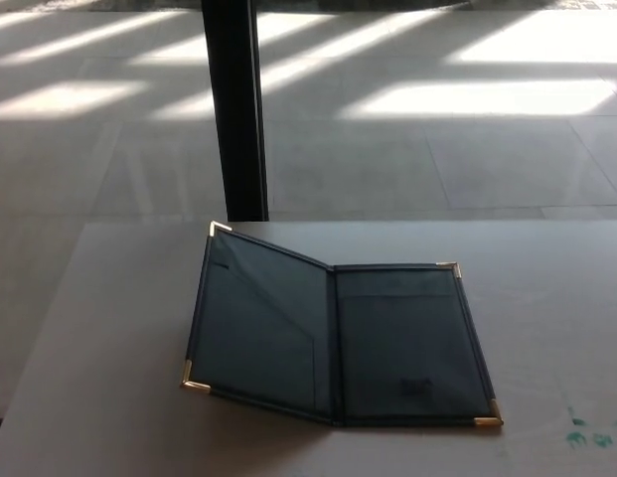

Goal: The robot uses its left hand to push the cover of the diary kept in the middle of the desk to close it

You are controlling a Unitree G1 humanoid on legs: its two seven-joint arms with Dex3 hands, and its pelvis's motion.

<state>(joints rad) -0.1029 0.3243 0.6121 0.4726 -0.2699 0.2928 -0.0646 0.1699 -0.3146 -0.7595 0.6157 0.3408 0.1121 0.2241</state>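
Observation:
A dark diary point(407, 343) with gold corner caps lies open in the middle of the pale desk point(99, 328). Its right half rests flat on the desk. Its left cover point(258, 323) is raised off the surface and tilts up toward the left, with a pocket flap showing inside. Neither of my hands nor any part of my arms shows in the head view.
A black vertical post point(235, 109) stands just behind the desk's far edge, left of centre. Green paint marks point(586, 435) dot the desk at the near right. Beyond the desk lies a sunlit tiled floor point(437, 129).

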